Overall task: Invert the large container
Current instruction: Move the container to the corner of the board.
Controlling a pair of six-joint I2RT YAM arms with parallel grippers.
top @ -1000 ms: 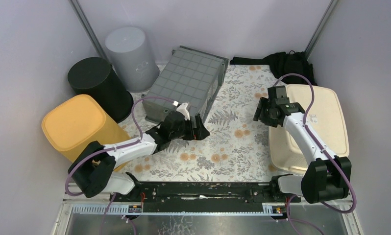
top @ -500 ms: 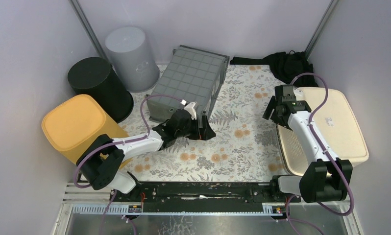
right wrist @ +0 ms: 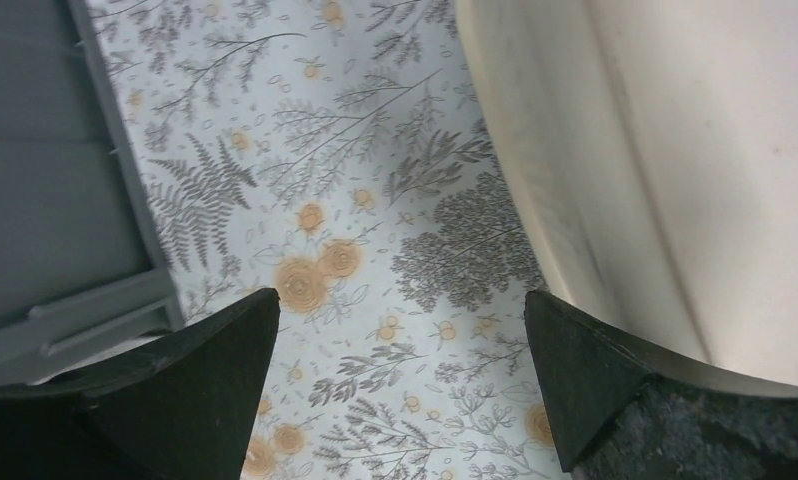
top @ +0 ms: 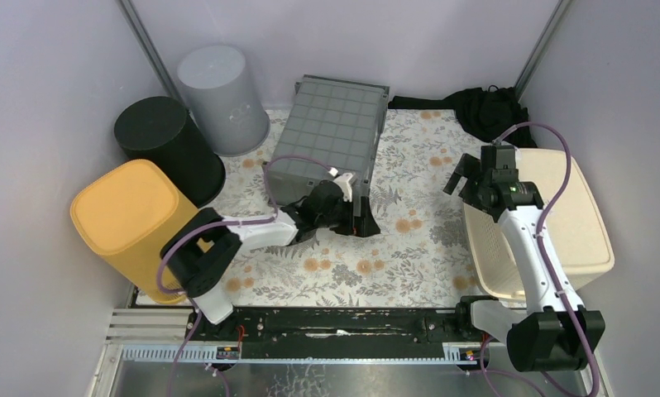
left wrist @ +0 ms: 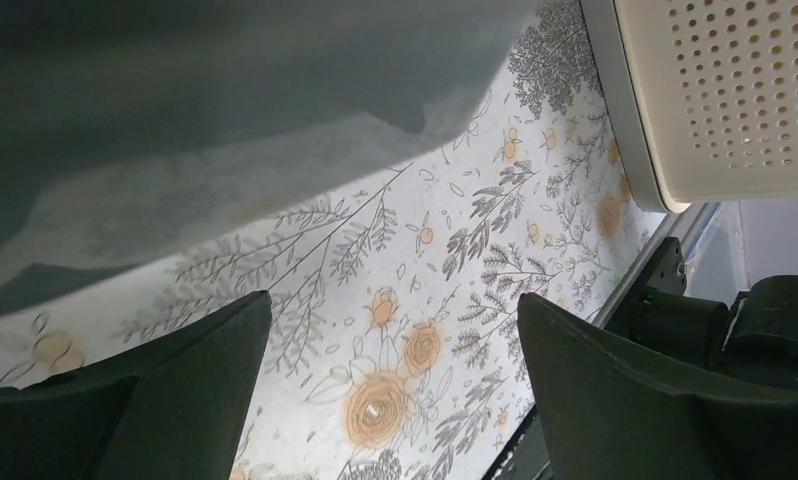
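Large cream container (top: 575, 223): stood at the right side of the table against the right wall, base up and rim down, somewhat tilted; its perforated side wall faced the middle of the table.
Container in the left wrist view (left wrist: 735, 90): the perforated wall and its pale rim showed in the upper right corner, the rim low over the cloth.
Container in the right wrist view (right wrist: 675, 150): its smooth cream wall filled the right side.
Right gripper (top: 466, 178): jaws spread wide, holding nothing, raised just beside the container's left wall.
Right gripper in its own view (right wrist: 400, 300): only the floral cloth lay between the two dark fingers; whether the right finger touched the container could not be told.
Left gripper (top: 361, 217): jaws wide apart, nothing between them, low at the near right corner of the grey crate.
Left gripper in its own view (left wrist: 393, 305): bare cloth between the fingers, and the crate (left wrist: 225, 80) a grey blur across the top.
Grey crate (top: 331, 136): lay in the middle rear with its gridded base up, well apart from the cream container.
Floral cloth (top: 409, 256): covered the table between crate and container.
Left side: a yellow bin (top: 128, 211), a black bin (top: 157, 132) and a light grey bin (top: 219, 83), all base up.
Rear right corner: a black cloth bundle (top: 484, 107).
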